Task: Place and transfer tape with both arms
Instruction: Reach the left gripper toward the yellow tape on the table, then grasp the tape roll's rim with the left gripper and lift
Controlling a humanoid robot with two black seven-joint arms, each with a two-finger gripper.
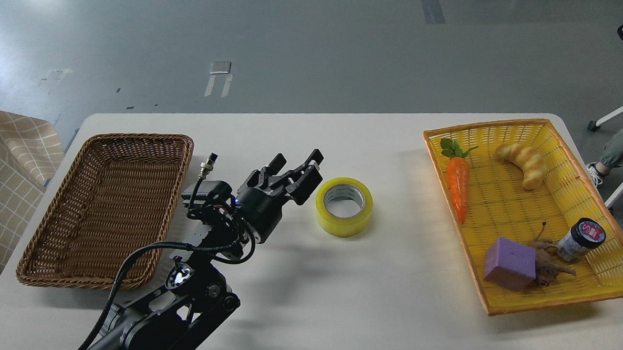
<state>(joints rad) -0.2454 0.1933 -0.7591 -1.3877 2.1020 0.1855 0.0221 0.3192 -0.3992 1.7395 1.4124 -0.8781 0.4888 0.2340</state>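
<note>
One gripper (296, 170), your left, fingers apart just left of tape (344, 206); careless approach could knock roll toward yellow basket (511, 303).

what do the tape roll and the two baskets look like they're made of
Tape: glossy translucent yellow plastic film wound on a grey-white core, probably cardboard. Left basket: brown woven wicker or rattan, matte, strands visible. Right basket: yellow woven-look lattice with orange rim, likely plastic given its sheen.

A brown wicker basket (57, 249) is seen at nine o'clock; at three o'clock, a yellow tray (507, 198) is filled with a carrot (458, 187), bread (524, 163), a purple block (510, 263) and a jar (582, 238).
</note>
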